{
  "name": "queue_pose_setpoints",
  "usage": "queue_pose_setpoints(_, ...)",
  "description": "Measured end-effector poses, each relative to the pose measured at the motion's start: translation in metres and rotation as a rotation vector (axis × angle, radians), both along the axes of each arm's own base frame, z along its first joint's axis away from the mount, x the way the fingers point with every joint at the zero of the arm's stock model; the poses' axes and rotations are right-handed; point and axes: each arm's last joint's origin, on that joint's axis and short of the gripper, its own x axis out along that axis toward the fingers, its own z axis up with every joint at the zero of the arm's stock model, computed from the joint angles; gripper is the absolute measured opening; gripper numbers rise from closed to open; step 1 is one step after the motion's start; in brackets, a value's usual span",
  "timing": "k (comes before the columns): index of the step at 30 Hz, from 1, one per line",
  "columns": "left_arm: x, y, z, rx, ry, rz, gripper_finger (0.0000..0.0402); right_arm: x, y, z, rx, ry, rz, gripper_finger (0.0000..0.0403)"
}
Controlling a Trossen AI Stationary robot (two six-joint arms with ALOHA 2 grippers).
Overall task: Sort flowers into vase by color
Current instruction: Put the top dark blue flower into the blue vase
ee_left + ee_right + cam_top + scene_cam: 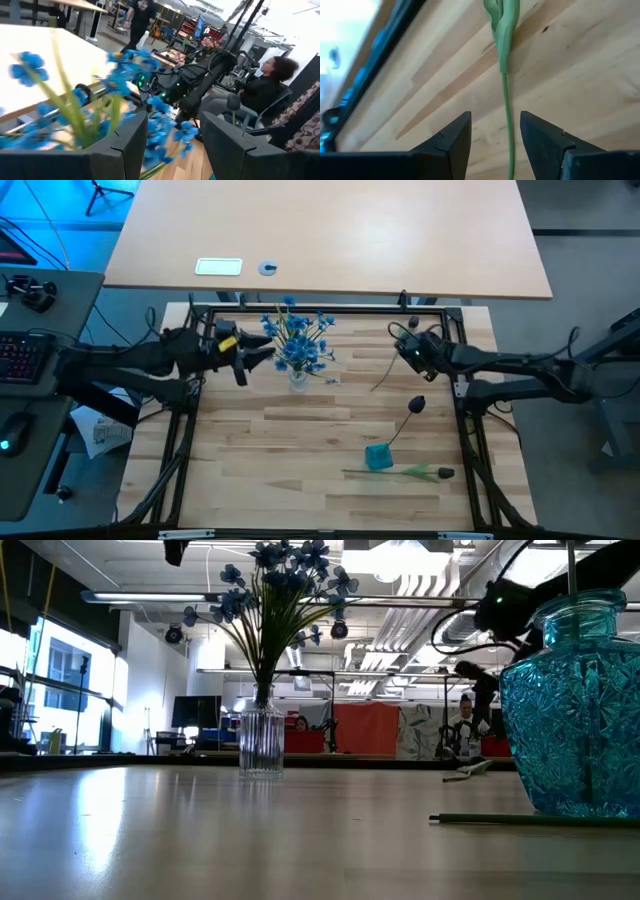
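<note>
Overhead view evenly lit; blue glow at its upper-left corner. Low view backlit: ceiling light strips (400, 635) glare, a bright window (60, 690) at left, sheen on the table (200, 830). Blue vase (580, 710) close and soft. Left wrist view: blue flowers (125, 80) motion-blurred, ceiling overexposed. Right wrist view: green stem (506, 90) slightly soft

Bright-blue flowers (299, 338), teal ribbed vase (379, 457), near-black bud (417, 405)

Two dark slim arms; left hand (262, 352) bears a yellow patch
</note>
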Motion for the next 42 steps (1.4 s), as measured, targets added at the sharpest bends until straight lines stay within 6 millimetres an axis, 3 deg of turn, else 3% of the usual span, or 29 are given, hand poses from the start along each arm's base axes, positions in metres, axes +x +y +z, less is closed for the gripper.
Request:
queue_pose_setpoints(7,-0.02,0.018,0.002,-0.016,0.021,0.036,0.0172,0.023,-0.033,0.004,0.02,0.154,0.061,0.0163)
queue_pose_setpoints(16,-0.023,0.027,0.001,-0.039,0.022,0.07,0.0172,0.043,-0.064,-0.014,0.133,0.317,0.092,0.0163)
queue_pose_setpoints(28,-0.023,0.028,-0.003,-0.092,0.046,0.082,0.0172,0.053,-0.074,-0.033,0.185,0.441,0.11,0.0151)
queue_pose_setpoints(32,-0.023,0.028,-0.004,-0.118,0.054,0.084,0.0172,0.053,-0.074,-0.036,0.17,0.487,0.144,0.0115)
queue_pose_setpoints(36,-0.028,0.025,0.0,-0.101,0.034,-0.003,0.0172,0.053,-0.075,-0.033,0.114,0.526,0.265,0.0025)
queue_pose_setpoints(42,-0.056,0.02,0.014,-0.034,-0.064,-0.029,0.0172,0.053,-0.066,0.008,-0.065,0.454,0.471,0.0005)
